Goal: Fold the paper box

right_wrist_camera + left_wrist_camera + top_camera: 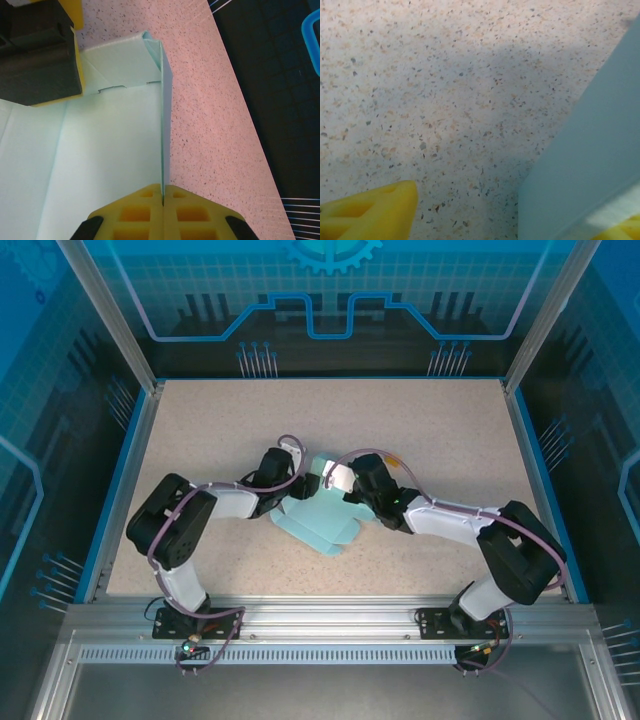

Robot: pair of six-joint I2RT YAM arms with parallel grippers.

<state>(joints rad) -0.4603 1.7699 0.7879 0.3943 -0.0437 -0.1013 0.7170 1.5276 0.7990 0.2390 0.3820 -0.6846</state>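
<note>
Top external view: the paper box (320, 515), pale light-blue card and partly folded, lies near the middle of the speckled table (440, 440), with flat flaps spreading toward the near edge and a raised part at its far side. Both arms reach inward to it, the left gripper (303, 480) at its far-left corner and the right gripper (340, 480) just beside it at the far-right side. From the right wrist, the 2 yellow fingers (135, 212) of the right gripper are pressed together on the edge of a thin wall of card that stands upright on the box's right side, running away from the camera to a folded corner; the flat floor of the box spreads to the left of that wall. At that view's upper left the black body and a yellow finger of the left gripper sit over the far end panel. From the left wrist, the left gripper's fingers stand wide apart, 1 at the lower left and 1 at the lower right corner, bare table between them and a slanting panel of card beside the right-hand finger, not clamped.
</note>
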